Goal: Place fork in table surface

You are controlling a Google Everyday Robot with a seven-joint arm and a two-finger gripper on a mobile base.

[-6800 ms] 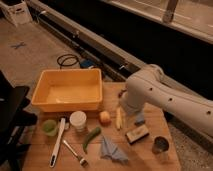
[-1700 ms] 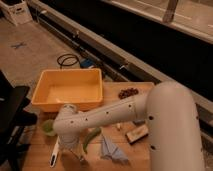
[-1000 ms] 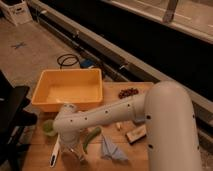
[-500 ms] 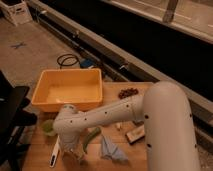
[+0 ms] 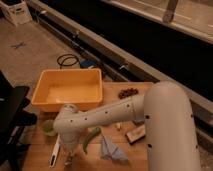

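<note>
My gripper (image 5: 69, 158) hangs at the end of the white arm (image 5: 105, 117), low over the front left of the light-brown wooden table surface (image 5: 131, 161). It sits just right of the long white utensil (image 5: 54, 151) and left of the curved green pepper (image 5: 90, 138). The fork is hidden under the gripper and the wrist, so I cannot tell whether it is held or lying on the wood.
A yellow plastic tub (image 5: 70, 90) stands at the table's back left. A green cup (image 5: 48, 127) is left of the arm. A blue-grey cloth (image 5: 112, 150), a wooden block (image 5: 136, 134) and a dark cluster (image 5: 127, 93) lie to the right.
Since the oldest frame the arm has swung from the table's right side to its front left. Over the last second it has stayed almost still.
</note>
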